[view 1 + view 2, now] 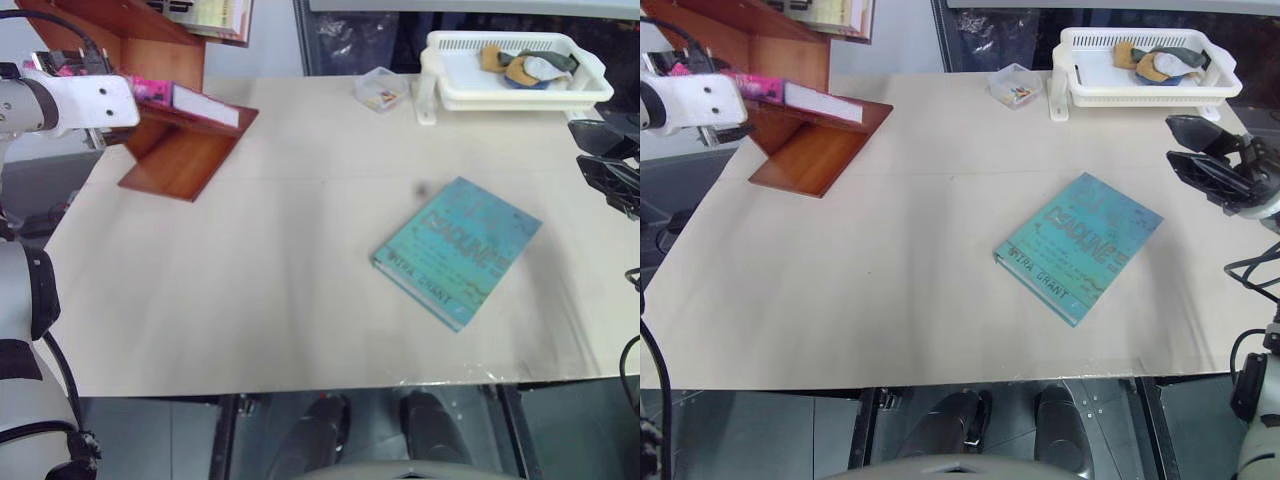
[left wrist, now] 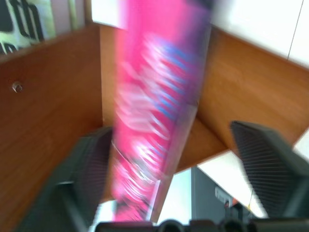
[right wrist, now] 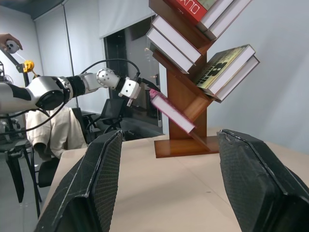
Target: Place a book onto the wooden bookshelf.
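Observation:
The magenta-pink book (image 1: 190, 98) lies slanted on the lowest board of the reddish-brown wooden bookshelf (image 1: 180, 150), at the table's far left corner. My left gripper (image 2: 171, 135) is at the book's outer end, and its fingers stand wide apart on either side. The book (image 2: 154, 111) passes between them, with a clear gap on one side. From the right wrist view, the book (image 3: 171, 112) leans in the shelf's (image 3: 186, 96) bottom notch with the left gripper (image 3: 145, 92) right behind it. My right gripper (image 1: 1205, 155) hovers open and empty over the table's right edge.
A teal-blue book (image 1: 457, 250) lies flat in the right middle of the table. A white basket tray (image 1: 510, 70) with cloth items stands at the back right, a small clear box (image 1: 380, 88) beside it. Other books (image 3: 227, 67) fill the upper shelf tiers.

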You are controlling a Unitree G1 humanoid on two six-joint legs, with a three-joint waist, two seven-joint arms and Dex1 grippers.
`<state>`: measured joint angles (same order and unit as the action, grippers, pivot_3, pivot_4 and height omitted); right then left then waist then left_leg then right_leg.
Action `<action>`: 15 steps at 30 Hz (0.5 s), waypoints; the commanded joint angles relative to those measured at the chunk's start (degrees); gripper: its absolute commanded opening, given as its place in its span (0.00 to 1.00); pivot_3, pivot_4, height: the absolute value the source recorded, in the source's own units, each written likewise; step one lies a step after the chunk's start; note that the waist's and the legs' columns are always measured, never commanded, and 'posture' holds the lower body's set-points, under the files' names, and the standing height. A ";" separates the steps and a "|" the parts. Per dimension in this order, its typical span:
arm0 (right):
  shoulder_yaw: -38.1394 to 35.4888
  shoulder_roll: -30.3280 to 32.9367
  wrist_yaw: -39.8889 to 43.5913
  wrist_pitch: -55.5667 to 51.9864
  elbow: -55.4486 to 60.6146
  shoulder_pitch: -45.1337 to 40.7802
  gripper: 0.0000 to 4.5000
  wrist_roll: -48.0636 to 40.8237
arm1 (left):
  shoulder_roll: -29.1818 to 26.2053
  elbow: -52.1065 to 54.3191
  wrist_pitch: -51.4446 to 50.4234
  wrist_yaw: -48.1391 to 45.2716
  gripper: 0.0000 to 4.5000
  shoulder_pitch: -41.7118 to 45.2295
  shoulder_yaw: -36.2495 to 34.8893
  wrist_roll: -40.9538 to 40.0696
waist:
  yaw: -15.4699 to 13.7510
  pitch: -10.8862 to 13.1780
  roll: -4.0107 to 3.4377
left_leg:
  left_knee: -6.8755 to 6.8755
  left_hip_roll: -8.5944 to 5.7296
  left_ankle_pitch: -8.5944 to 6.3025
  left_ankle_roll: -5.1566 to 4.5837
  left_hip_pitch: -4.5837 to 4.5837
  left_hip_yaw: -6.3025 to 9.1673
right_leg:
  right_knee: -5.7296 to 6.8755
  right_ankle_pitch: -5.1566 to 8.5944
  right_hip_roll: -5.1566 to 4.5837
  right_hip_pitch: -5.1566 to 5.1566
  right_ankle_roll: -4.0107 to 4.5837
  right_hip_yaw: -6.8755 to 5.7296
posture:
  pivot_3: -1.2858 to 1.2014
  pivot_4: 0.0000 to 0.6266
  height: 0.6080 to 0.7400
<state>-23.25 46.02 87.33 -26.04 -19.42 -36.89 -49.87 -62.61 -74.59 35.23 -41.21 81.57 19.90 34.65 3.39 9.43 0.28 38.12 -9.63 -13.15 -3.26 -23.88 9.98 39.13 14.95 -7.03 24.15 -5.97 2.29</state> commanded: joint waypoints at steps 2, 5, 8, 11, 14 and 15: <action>-2.10 1.08 1.00 0.37 1.33 -0.03 0.71 -0.78 | -1.58 -0.24 -1.15 1.30 0.97 1.60 -0.08 0.48 | -0.05 0.00 0.00 | 0.00 0.00 0.00 0.00 0.00 0.00 | 0.00 0.00 0.00 0.00 0.00 0.00 | 0.52 0.24 1.00; -2.32 1.24 0.96 0.41 1.24 0.06 0.71 -0.76 | -1.68 -0.22 -1.31 1.79 0.97 1.73 0.11 0.69 | 0.00 0.00 0.00 | 0.00 0.00 0.00 -0.01 0.00 -0.01 | 0.00 0.00 0.00 0.01 0.00 0.01 | 0.52 0.24 1.00; -2.38 1.29 0.94 0.45 1.21 0.01 0.71 -0.72 | -1.84 -0.07 -1.05 1.33 0.97 1.91 -0.32 0.33 | 0.01 0.00 0.00 | 0.00 0.00 0.00 0.00 0.00 -0.01 | 0.01 0.00 0.00 0.01 0.00 0.01 | 0.52 0.24 1.00; -2.34 1.23 0.91 0.64 1.07 -0.12 0.71 -0.61 | -1.90 0.36 -0.46 1.16 0.97 2.25 -0.74 -0.11 | 0.01 0.00 0.00 | 0.00 0.00 0.00 -0.01 0.00 -0.01 | 0.01 0.00 0.00 0.01 0.00 0.01 | 0.52 0.24 1.00; -2.34 1.23 1.02 0.70 1.11 0.02 0.71 -0.59 | -2.27 1.01 0.27 2.14 0.97 2.80 -0.99 -0.22 | 0.00 0.01 0.01 | 0.00 0.00 -0.01 -0.01 0.00 -0.01 | 0.01 0.00 0.00 0.01 0.00 0.01 | 0.52 0.24 1.00; -2.21 1.21 1.05 0.78 0.84 -0.21 0.71 -0.48 | -2.25 1.04 0.21 2.45 0.97 2.95 -0.90 -0.07 | 0.00 0.01 0.01 | 0.00 0.00 -0.01 -0.01 0.00 -0.01 | 0.00 0.00 0.00 0.01 0.00 0.01 | 0.52 0.24 1.00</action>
<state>-23.51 46.02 87.31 -25.97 -19.41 -36.57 -49.85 -62.90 -74.77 34.95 -40.00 82.19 20.29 35.26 3.39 9.43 0.29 38.12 -9.63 -13.16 -3.27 -23.88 9.96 39.14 14.95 -7.04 24.16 -5.97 2.30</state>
